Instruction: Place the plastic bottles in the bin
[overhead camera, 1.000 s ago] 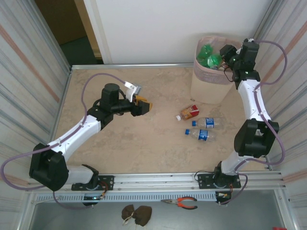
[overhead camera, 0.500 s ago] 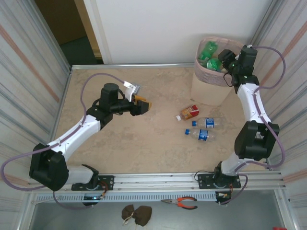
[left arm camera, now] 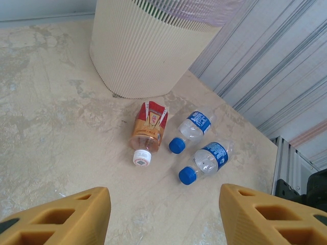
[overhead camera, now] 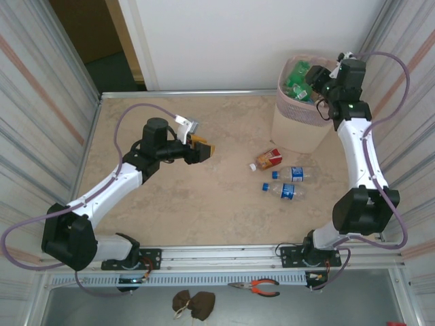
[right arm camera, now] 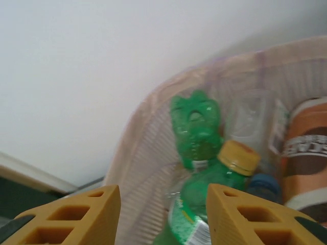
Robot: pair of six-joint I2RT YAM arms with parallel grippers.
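Jaws of the right gripper (right arm camera: 163, 214) stand partly apart with nothing between them, above the bin (right arm camera: 145, 117). Inside it we see a green bottle with a yellow cap (right arm camera: 212, 191) and a crushed green bottle (right arm camera: 194, 127) (an orange-labelled bottle (right arm camera: 309, 148) beside them). The left gripper (left arm camera: 163, 214) hangs open, empty, over the table (left arm camera: 61, 127); a red-labelled bottle (left arm camera: 149, 127) and two blue-labelled bottles (left arm camera: 196, 125) (left arm camera: 210, 158) lie near the bin.

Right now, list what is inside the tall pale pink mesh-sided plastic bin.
Inside the bin: a crushed green plastic bottle, a green bottle with a yellow cap, a clear bottle and an orange-labelled one. Whatever lies beneath them is covered.
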